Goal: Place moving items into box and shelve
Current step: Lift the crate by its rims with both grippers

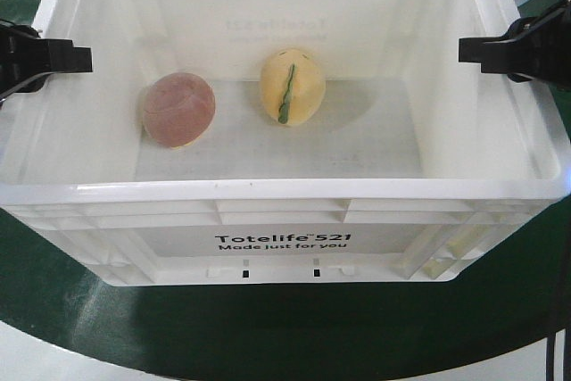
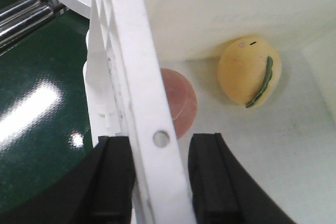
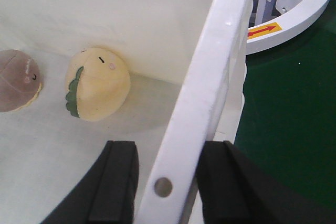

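Note:
A white Totelife box (image 1: 285, 192) is held up above the green surface. Inside lie a pink round plush toy (image 1: 179, 110) at the left and a yellow plush toy (image 1: 291, 86) with a green stripe at the middle. My left gripper (image 1: 82, 59) straddles the box's left wall (image 2: 142, 77); both fingers are closed on the wall. My right gripper (image 1: 466, 49) straddles the right wall (image 3: 210, 77) the same way, with no gap at the inner finger (image 3: 118, 182). Both toys show in the wrist views: pink (image 2: 181, 103), yellow (image 3: 97, 83).
The box is held above a round dark green surface (image 1: 285, 327). Metal rollers (image 2: 21, 17) lie beyond the box's left side. A white curved rail with a red arrow label (image 3: 265, 31) lies beyond its right side.

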Available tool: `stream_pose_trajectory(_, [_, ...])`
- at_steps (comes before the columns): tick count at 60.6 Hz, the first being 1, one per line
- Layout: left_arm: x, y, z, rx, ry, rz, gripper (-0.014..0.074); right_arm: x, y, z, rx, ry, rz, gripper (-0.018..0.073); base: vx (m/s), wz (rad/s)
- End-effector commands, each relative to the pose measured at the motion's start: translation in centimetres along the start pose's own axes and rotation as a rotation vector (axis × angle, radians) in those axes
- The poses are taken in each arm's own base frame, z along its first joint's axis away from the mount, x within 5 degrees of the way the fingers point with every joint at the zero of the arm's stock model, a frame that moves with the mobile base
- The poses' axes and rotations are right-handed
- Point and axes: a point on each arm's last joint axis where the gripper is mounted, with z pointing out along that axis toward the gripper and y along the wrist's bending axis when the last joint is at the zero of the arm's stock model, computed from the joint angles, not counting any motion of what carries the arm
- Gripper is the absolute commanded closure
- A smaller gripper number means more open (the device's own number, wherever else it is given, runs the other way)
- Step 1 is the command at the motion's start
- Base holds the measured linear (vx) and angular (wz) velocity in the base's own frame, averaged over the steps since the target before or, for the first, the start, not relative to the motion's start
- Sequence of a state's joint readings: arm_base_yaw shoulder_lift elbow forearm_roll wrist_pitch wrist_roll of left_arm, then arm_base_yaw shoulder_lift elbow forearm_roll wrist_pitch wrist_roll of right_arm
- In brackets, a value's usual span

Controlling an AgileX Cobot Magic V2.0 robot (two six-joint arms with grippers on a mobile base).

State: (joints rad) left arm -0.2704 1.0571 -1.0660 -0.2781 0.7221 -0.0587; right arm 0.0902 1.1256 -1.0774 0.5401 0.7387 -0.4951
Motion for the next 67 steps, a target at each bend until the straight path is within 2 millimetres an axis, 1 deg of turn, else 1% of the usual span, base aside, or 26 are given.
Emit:
stream_pose_trajectory(1, [-2.41,-1.48,-2.17,0.098,-0.212,-0.047,0.0603,-1.97,1.01,-1.86,-0.024,-0.153,-0.016,0.0565,0.0,0.0])
stream_pose_trajectory(35, [-2.41,-1.48,-2.17,0.098,-0.212,-0.047,0.0603,-1.97,1.01,-1.86,-0.024,-0.153,-0.016,0.0565,-0.02,0.0])
stream_pose_trajectory(67, [-2.41,-1.48,-2.17,0.098,-0.212,-0.047,0.0603,-1.96,1.02,-1.86,-0.025,-0.152,-0.016,0.0565,-0.14,0.03])
